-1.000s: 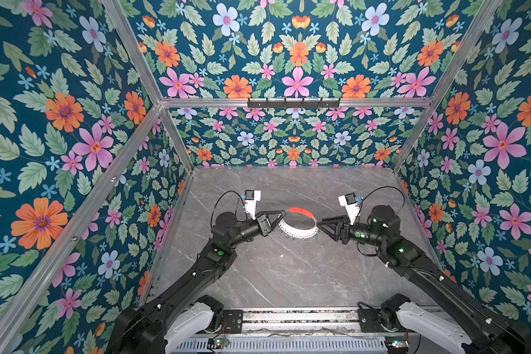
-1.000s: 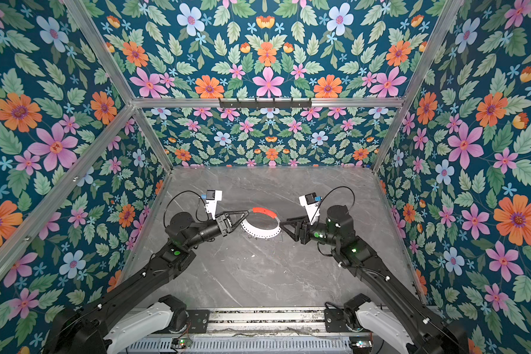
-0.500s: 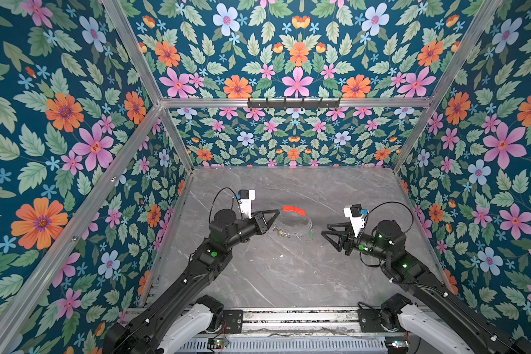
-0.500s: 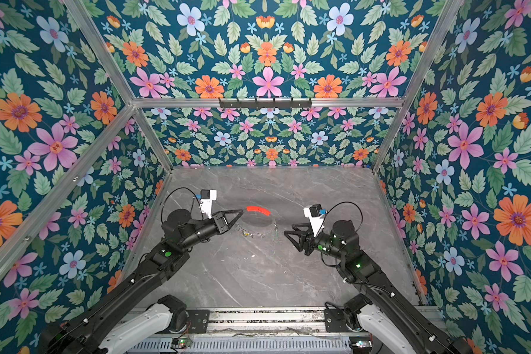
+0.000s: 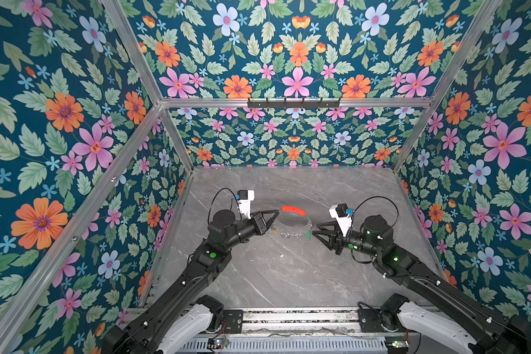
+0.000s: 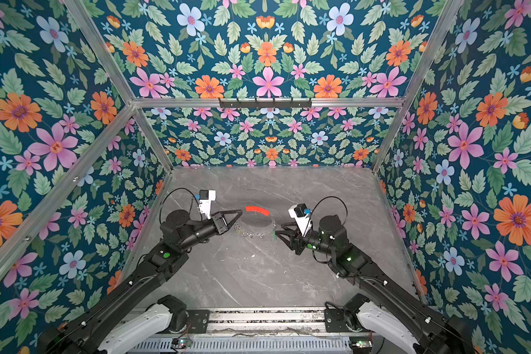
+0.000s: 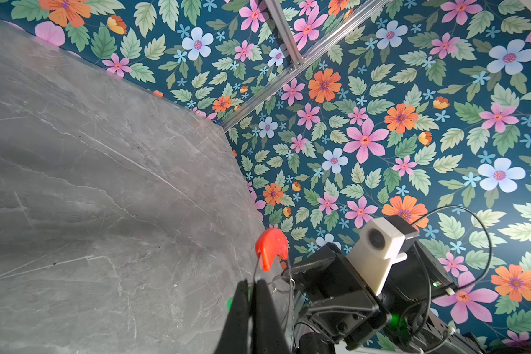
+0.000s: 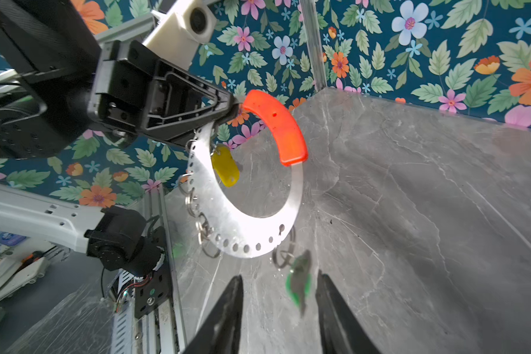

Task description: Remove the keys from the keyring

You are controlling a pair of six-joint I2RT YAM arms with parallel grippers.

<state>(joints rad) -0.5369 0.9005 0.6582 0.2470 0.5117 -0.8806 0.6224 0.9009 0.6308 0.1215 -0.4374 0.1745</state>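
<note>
Step in hand, by my judgement: pinching the green-tagged key [image 8: 299, 282] so it can be worked off the keyring [image 8: 242, 233]. Meanwhile the left gripper [image 8: 233, 107] is clenching the keyring's rim right beside the red sleeve [image 5: 293, 210] and appears to be holding the hoop clear of the table [image 8: 411, 214], mid-frame in both top views. The right gripper [image 8: 278, 279] is standing released, with its jaws apart either side of the green tag and not touching it. That tag is showing blurred and is probably swinging. Advising to let it settle, centre it, pinch its flat faces, then draw away while the left arm braces. In a top view the sleeve is sitting on the hoop's upper arc and the small loops [image 5: 285, 234] along the lower. The green-tagged key is hanging from that lower arc, its long axis running toward the right gripper. The yellow-tagged key [image 8: 226, 167] is dangling at the hoop's lower-left outer edge.
</note>
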